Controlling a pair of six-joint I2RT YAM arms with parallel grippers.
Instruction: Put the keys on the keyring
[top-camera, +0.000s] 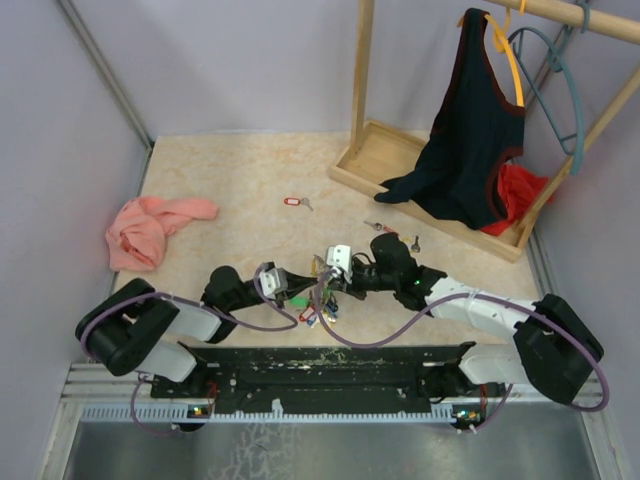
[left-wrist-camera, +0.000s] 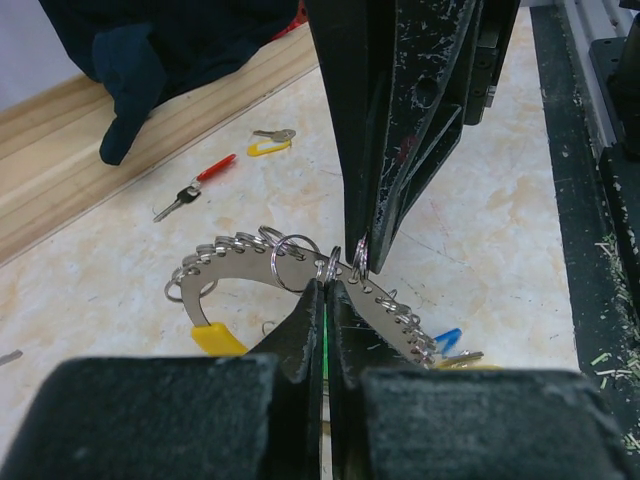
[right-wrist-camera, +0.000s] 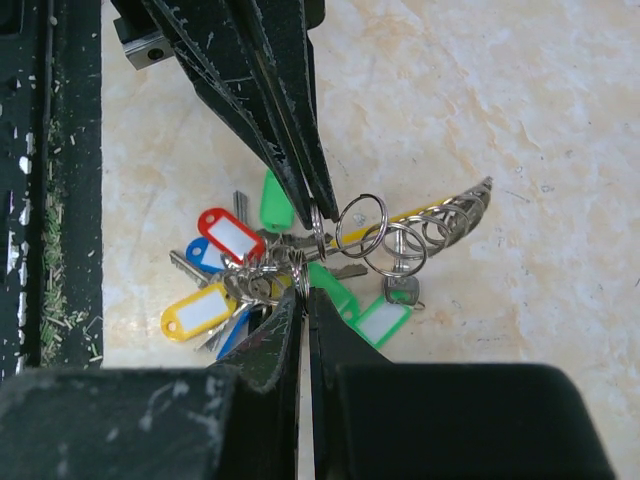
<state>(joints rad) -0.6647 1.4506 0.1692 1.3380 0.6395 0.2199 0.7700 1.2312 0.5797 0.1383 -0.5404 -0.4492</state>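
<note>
The keyring (left-wrist-camera: 245, 262) is a curved silvery band carrying small split rings, lifted just above the table. My left gripper (left-wrist-camera: 326, 282) is shut at its middle, a green sliver showing between the fingers, and a green-tagged key (right-wrist-camera: 276, 200) sits at its fingertips (right-wrist-camera: 318, 205). My right gripper (right-wrist-camera: 304, 290) comes in from the opposite side and is shut on the keyring beside the bunch. Red (right-wrist-camera: 229, 234), yellow (right-wrist-camera: 196, 311), blue and green (right-wrist-camera: 378, 322) tagged keys hang from it. Loose keys lie farther out: a red one (left-wrist-camera: 213, 168), a yellow one (left-wrist-camera: 266, 147), a red-tagged one (top-camera: 292, 201).
A pink cloth (top-camera: 150, 228) lies at the left. A wooden rack base (top-camera: 372, 158) stands at the back right with a dark garment (top-camera: 470, 140), a red cloth (top-camera: 515, 195) and a teal hanger (top-camera: 562, 95). A black rail (top-camera: 330, 365) runs along the near edge.
</note>
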